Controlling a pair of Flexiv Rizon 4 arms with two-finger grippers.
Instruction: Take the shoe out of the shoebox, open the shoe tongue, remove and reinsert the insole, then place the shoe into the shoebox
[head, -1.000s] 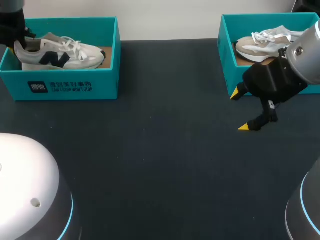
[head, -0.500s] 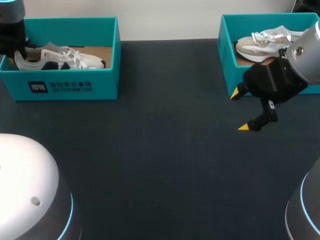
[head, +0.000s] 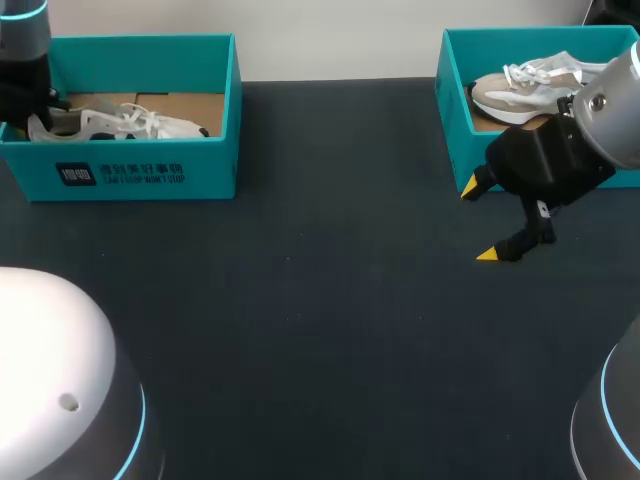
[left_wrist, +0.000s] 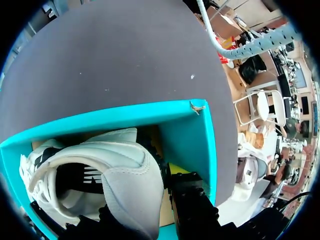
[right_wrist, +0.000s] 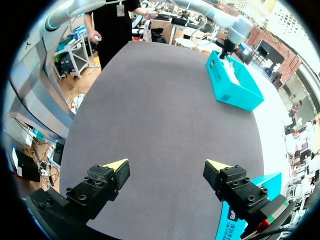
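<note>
- Your left pincer (left_wrist: 150, 200) is clamped on the heel of the white shoe (head: 130, 125): one black finger sits outside the heel and the other at the shoe's opening.
- That shoe lies low inside the left box (head: 150, 175), a teal one at the far left of the table (head: 320, 330). Its heel is at the end where your left arm comes in and its toe points toward the middle of the table.
- In the left wrist view, the heel collar fills the space right in front of the fingers, and the box's teal wall is just beside it.
- Your right pincer (head: 478, 222) hangs over bare table with its yellow tips wide apart and nothing between them.
- It is just in front of the right box (head: 452, 110), which holds the other shoe (head: 520, 90), beige with white laces.
</note>
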